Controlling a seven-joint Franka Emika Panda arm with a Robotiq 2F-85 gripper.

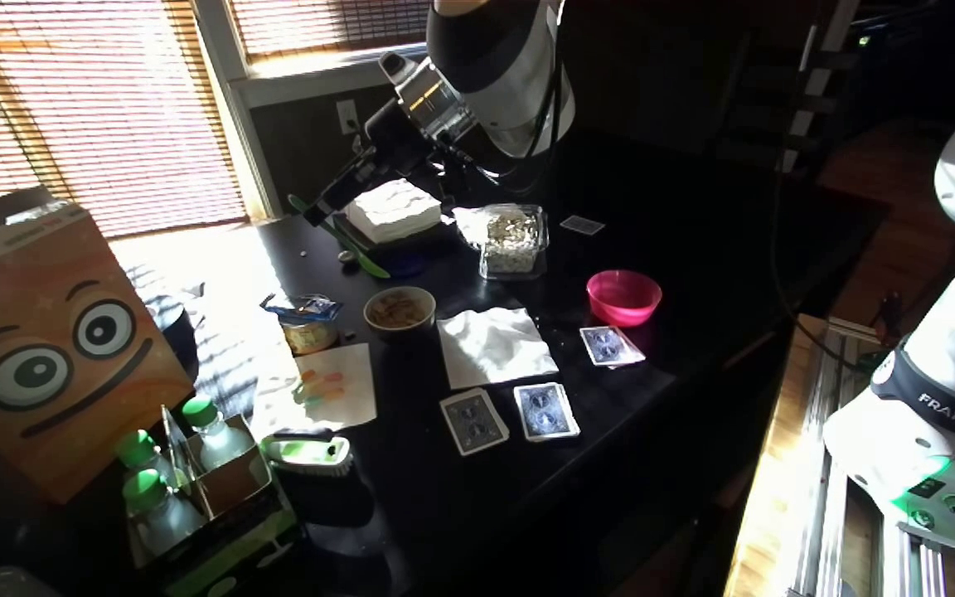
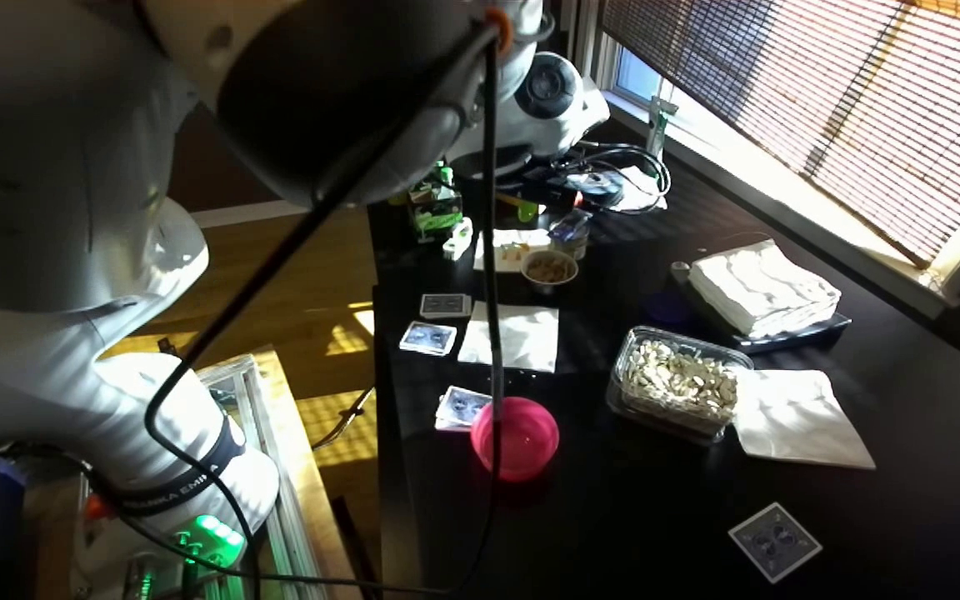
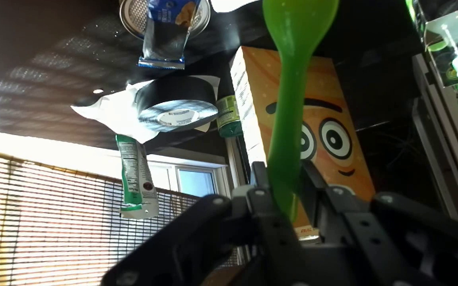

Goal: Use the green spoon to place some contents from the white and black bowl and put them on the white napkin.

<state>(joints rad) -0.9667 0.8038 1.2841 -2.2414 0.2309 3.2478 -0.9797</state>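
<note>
Left to right across an exterior view, I start at my gripper (image 3: 284, 172): the wrist view shows its jaws clamped on the handle of the spoon (image 3: 292, 90), with the head sticking out free. So the spoon is in hand — that step I count as done. On the side of the head turned to me I make out no food, but the frame cuts off its end, so I only judge it unloaded.

Next along is the bowl (image 1: 400, 312), round, pale-rimmed, filled with brown pieces. The spoon's head is outside it. Just beside the bowl, on its right, lies the napkin (image 1: 494, 348), flat and a little crumpled. I see no heap on it in either exterior view, though glare could hide a stray piece; as I read it, the scoop, the carry and the tipping out are all left.

Beyond the napkin and slightly right stands the tub (image 1: 515, 240), clear, squarish, full of pale flakes. Whether it or the bowl is my "white and black" source I can't settle — the round shape suits the bowl, the pale, dark-flecked look suits the tub. Farther right, the pink dish (image 1: 624, 300) seems to have no part in this job.
</note>
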